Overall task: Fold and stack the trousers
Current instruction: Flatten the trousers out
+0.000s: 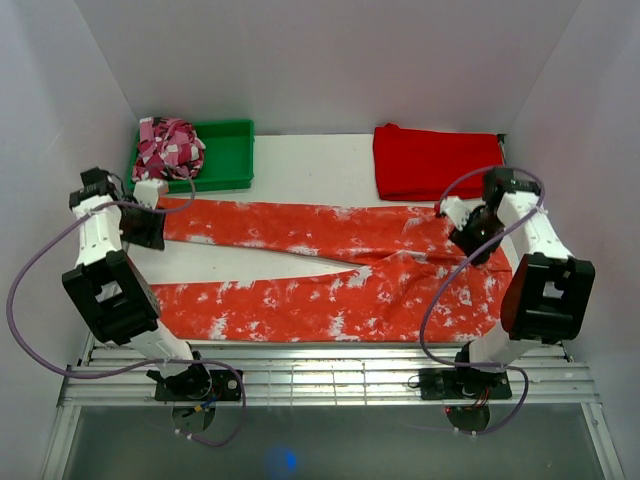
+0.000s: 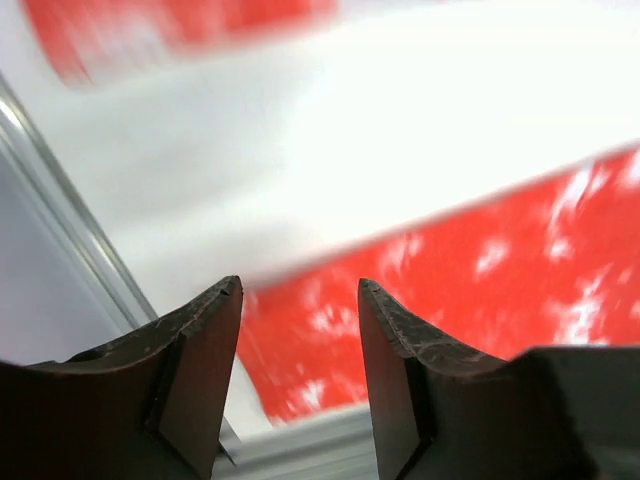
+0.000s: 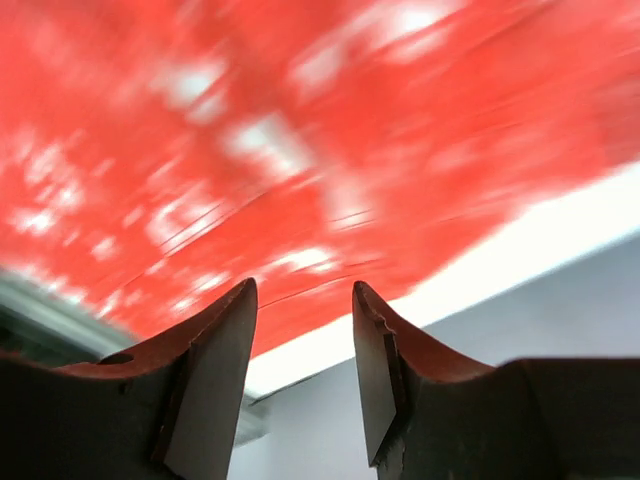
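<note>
The orange-red trousers [image 1: 330,270] with white speckles lie flat across the table, legs spread toward the left, waist at the right. My left gripper [image 1: 148,192] hovers over the far leg's cuff end at the left, open and empty; its wrist view [image 2: 298,290] shows blurred trouser cloth [image 2: 480,290] below the fingers. My right gripper [image 1: 447,210] hovers over the waist's far corner at the right, open and empty; its wrist view [image 3: 302,292] shows blurred speckled cloth [image 3: 300,130] beneath.
A green tray [image 1: 225,155] at the back left holds a crumpled pink-patterned cloth [image 1: 168,147]. A plain red folded cloth [image 1: 435,160] lies at the back right. White walls close in on both sides. A metal rail [image 1: 320,365] runs along the near edge.
</note>
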